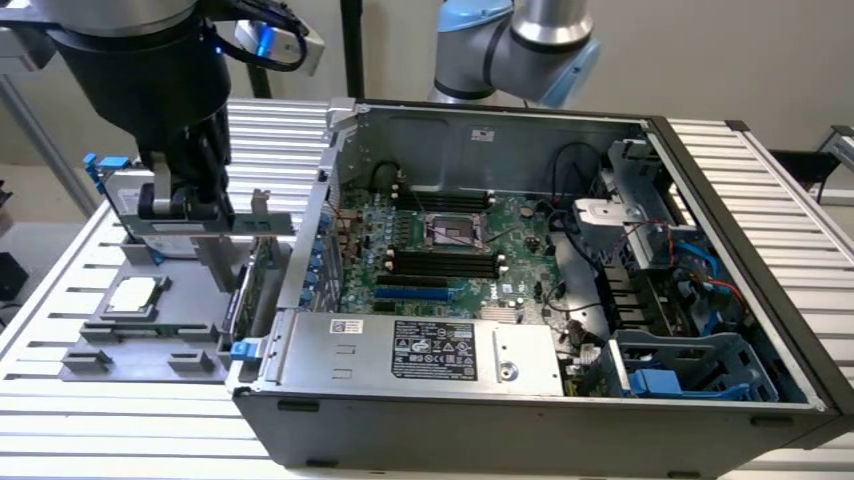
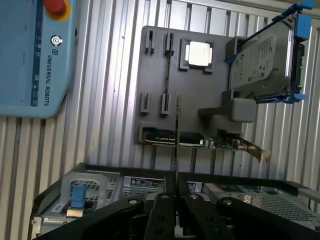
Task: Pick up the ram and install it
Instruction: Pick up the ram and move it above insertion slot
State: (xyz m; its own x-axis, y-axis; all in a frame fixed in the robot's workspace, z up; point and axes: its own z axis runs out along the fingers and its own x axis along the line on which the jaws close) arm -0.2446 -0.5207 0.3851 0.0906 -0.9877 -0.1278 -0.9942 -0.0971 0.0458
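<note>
I find the gripper (image 1: 187, 205) standing over the gray parts tray (image 1: 80, 352), to the exterior view's left of the open computer case (image 1: 534, 415) and outside its wall. On my wrist view the gripper (image 2: 176, 197) is clenched on the ram (image 2: 177, 140). Its two dark fingers (image 2: 159, 215) press in from either side of the stick, which I see edge-on as a thin line running straight out from the jaws toward the tray (image 2: 155, 80). I cannot tell whether the far end touches the tray or hangs clear of it. The ram is thus in the gripper's hold, over the tray and outside the case. Noted on the tray: a square processor chip (image 2: 198, 54) seated in its recess, a silver hard drive in a blue frame (image 2: 260, 62) propped on edge at one end, and an expansion card with a metal bracket (image 2: 220, 144) along the side nearest the case. Inside the case the motherboard (image 1: 441, 235) lies exposed, with a row of long black slots (image 1: 441, 265) near its middle. A silver power supply (image 1: 414, 350) sits along the near wall of the case. A light blue teach pendant (image 2: 30, 55) marked Universal Robots lies on the slatted table (image 2: 105, 75) beside the tray.
</note>
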